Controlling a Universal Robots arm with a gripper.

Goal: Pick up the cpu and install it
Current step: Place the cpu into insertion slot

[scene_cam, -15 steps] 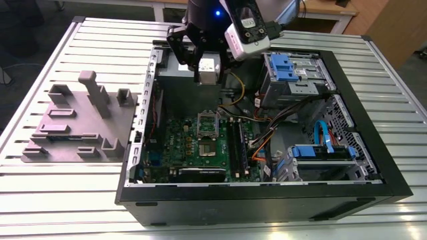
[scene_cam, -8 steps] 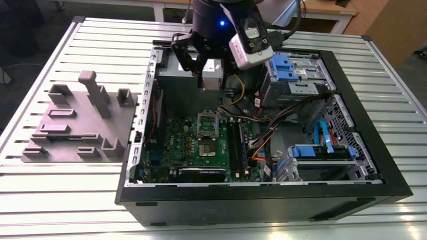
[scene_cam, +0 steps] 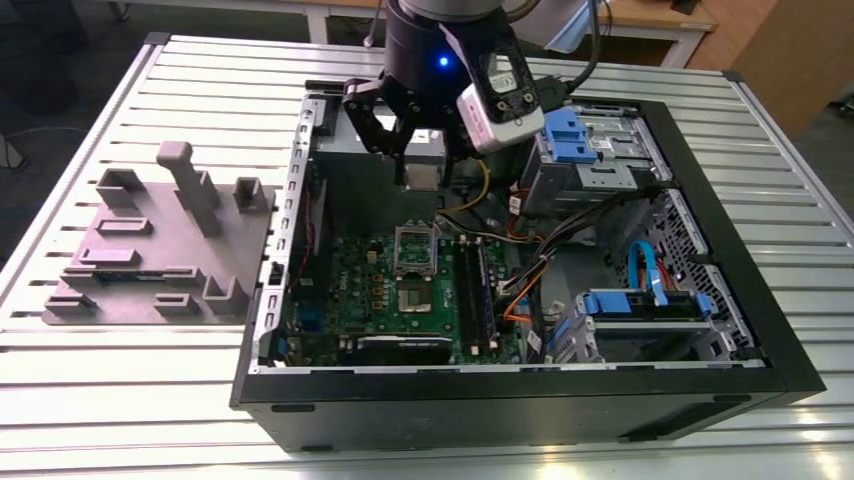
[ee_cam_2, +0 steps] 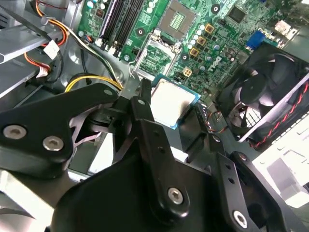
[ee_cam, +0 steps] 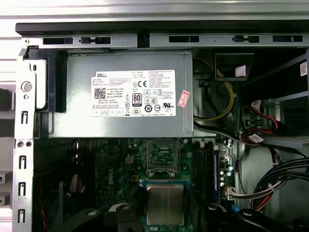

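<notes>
Gripper [ee_cam_2: 170, 107] clamped on cpu [ee_cam: 165, 204] by opposite edges, chip held flat well above motherboard [ee_cam: 116, 164] inside case [scene_cam: 534, 385]. Looks light, stiff, likely delicate underneath: take by edges only, squeeze gently

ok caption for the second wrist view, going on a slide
Jaws gripping the cpu, with the green circuit board and black fan beyond.
</notes>
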